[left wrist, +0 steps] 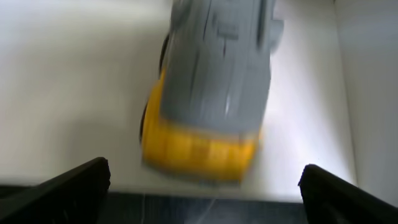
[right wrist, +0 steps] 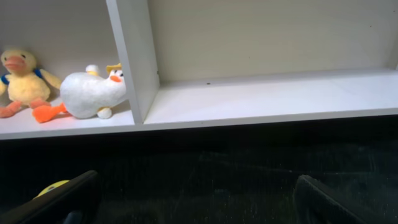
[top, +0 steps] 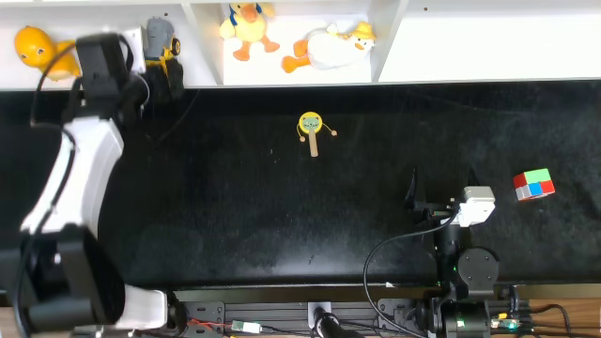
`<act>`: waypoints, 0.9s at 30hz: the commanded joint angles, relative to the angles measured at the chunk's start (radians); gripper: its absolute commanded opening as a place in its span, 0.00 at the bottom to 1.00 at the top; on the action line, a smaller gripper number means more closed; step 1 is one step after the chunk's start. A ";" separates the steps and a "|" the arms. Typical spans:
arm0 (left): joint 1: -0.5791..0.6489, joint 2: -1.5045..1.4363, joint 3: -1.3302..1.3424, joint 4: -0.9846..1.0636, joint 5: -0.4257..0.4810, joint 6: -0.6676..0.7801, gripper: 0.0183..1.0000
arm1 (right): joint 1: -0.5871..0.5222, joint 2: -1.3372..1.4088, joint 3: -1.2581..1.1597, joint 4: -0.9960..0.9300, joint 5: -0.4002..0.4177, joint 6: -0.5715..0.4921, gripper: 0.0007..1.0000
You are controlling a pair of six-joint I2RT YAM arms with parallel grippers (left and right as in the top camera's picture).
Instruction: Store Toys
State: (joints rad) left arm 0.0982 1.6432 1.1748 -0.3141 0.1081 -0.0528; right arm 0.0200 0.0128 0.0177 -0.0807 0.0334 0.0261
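A grey and yellow toy truck point(left wrist: 208, 93) stands in the white shelf's point(top: 394, 70) left compartment, shown from above as truck point(top: 161, 41). My left gripper point(left wrist: 205, 208) is open right in front of it, fingers wide on either side and not touching it; from above this gripper point(top: 161, 83) sits at the shelf's edge. A small yellow rattle drum point(top: 311, 128) and a coloured cube point(top: 533, 185) lie on the black table point(top: 235, 207). My right gripper point(top: 413, 192) is raised at the front right, open and empty point(right wrist: 199, 211), facing the shelf.
An orange-yellow toy point(top: 38, 47) sits at the far left of the shelf. A yellow duck point(top: 247, 23) and a white goose point(top: 329, 47) share the middle compartment. A white divider point(right wrist: 134, 62) separates them from the bare right compartment point(right wrist: 280, 93).
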 commanded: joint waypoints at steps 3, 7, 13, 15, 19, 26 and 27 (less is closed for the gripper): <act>0.016 -0.385 -0.406 0.061 -0.126 0.002 1.00 | -0.002 -0.008 -0.013 0.005 0.000 0.004 1.00; 0.019 -0.742 -0.695 0.256 -0.047 -0.035 1.00 | -0.002 -0.008 -0.013 0.005 0.000 0.004 1.00; -0.051 -1.041 -0.969 0.679 0.022 0.072 1.00 | -0.002 -0.008 -0.013 0.005 0.000 0.004 1.00; -0.103 -1.141 -1.036 0.682 0.023 0.159 1.00 | -0.002 -0.008 -0.013 0.005 0.000 0.004 0.99; -0.170 -1.378 -1.149 0.556 -0.005 0.227 1.00 | -0.002 -0.008 -0.013 0.005 0.000 0.004 0.99; -0.170 -1.638 -1.167 0.227 -0.071 0.169 1.00 | -0.002 -0.008 -0.013 0.005 0.000 0.004 0.99; -0.170 -1.641 -1.167 0.237 -0.087 0.165 1.00 | -0.002 -0.008 -0.013 0.005 0.000 0.004 1.00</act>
State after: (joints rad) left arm -0.0662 0.0570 0.0090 -0.0734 0.0750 0.1234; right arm 0.0204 0.0132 0.0177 -0.0803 0.0334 0.0261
